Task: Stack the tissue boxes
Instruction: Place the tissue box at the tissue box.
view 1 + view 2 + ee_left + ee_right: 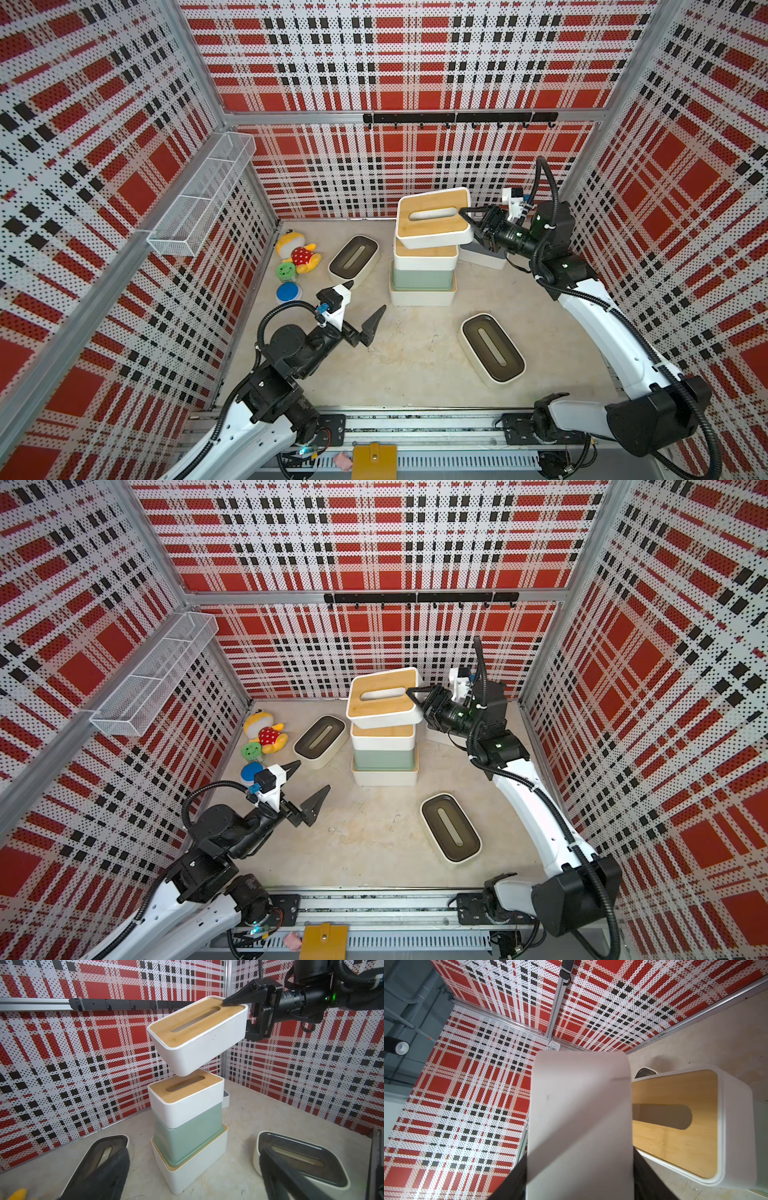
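A stack stands mid-table: a white tan-lidded tissue box (422, 297) at the bottom, a mint-green one (422, 279) on it, and another white tan-lidded one (426, 258) on top. Just above it hangs a tilted tan-lidded box (432, 218) (197, 1028) (580, 1115); it does not touch the stack. My right gripper (467, 224) (239, 1018) is shut on its right end. My left gripper (368, 296) (314, 775) hovers open and empty to the stack's front left. Dark-lidded boxes lie at the left (354, 259) and front right (492, 353). A grey-lidded box (482, 255) is partly hidden under the right arm.
A yellow-red plush toy (297, 253), a green disc (286, 271) and a blue disc (289, 292) lie by the left wall. A wire basket (203, 195) hangs on that wall, and a black hook rail (459, 118) on the back wall.
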You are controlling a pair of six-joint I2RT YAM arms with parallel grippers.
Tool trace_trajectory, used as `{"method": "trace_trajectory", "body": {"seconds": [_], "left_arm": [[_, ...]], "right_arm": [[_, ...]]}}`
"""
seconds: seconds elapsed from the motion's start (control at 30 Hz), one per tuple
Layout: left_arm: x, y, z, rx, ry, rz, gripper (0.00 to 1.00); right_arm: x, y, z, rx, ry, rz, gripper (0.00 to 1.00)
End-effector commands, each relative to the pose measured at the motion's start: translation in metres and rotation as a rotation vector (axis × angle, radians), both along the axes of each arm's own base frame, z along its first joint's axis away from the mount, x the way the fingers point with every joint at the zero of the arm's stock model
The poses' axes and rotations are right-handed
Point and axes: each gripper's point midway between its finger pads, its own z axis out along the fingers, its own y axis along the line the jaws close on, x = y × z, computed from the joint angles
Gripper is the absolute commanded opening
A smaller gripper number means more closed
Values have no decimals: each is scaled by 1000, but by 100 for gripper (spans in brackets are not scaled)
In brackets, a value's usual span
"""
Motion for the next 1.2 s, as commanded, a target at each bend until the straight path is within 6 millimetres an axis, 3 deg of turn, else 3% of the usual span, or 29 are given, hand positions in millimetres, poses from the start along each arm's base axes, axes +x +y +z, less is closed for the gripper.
{"method": "trace_trajectory", "body": {"seconds": [0.0, 0.27, 0.73, 1.17], "left_arm": [[1, -1, 3, -15, 17, -6, 100], [2, -6, -1, -11, 36, -22, 99], [-21, -20, 11, -78, -49, -176, 99], [-13, -19, 6, -63, -28, -143, 100]], "right_arm": [[-2, 2, 34, 95, -100, 48, 40], [17, 7, 11, 97, -57, 48, 40], [33, 12, -11, 85, -27, 67, 40], [38, 14, -24, 81, -6, 65, 41]]}}
